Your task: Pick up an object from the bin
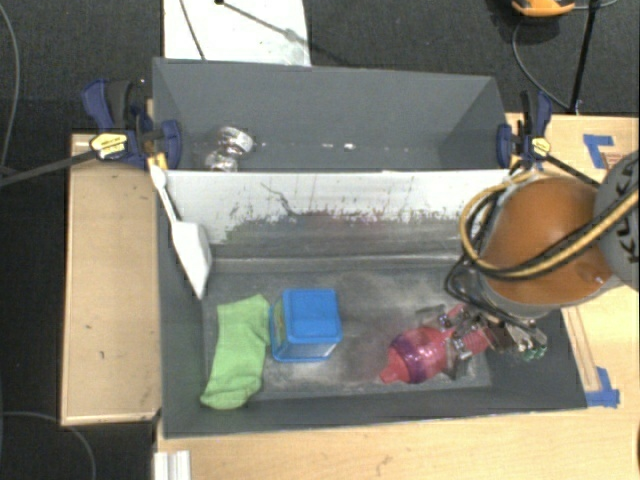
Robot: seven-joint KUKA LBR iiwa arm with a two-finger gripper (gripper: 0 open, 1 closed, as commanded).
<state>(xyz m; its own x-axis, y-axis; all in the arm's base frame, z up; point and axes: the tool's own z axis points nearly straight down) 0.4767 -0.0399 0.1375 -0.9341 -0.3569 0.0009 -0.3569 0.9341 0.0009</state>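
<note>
My gripper [468, 338] is low in the bin's front right part, under the orange cover on the wrist. It sits right at the right end of a magenta, bottle-like thing [412, 355] that lies on its side on the bin floor, its reddish end pointing left. The gripper touches or overlaps that end; whether the thing is gripped is hidden. A blue square box [306, 323] lies about a hand's width further left.
A green cloth [238, 351] lies crumpled at the front left, beside the blue box. A clear shiny thing [226, 149] rests at the back left, behind the white divider wall. Bare bin floor lies between the box and the magenta thing.
</note>
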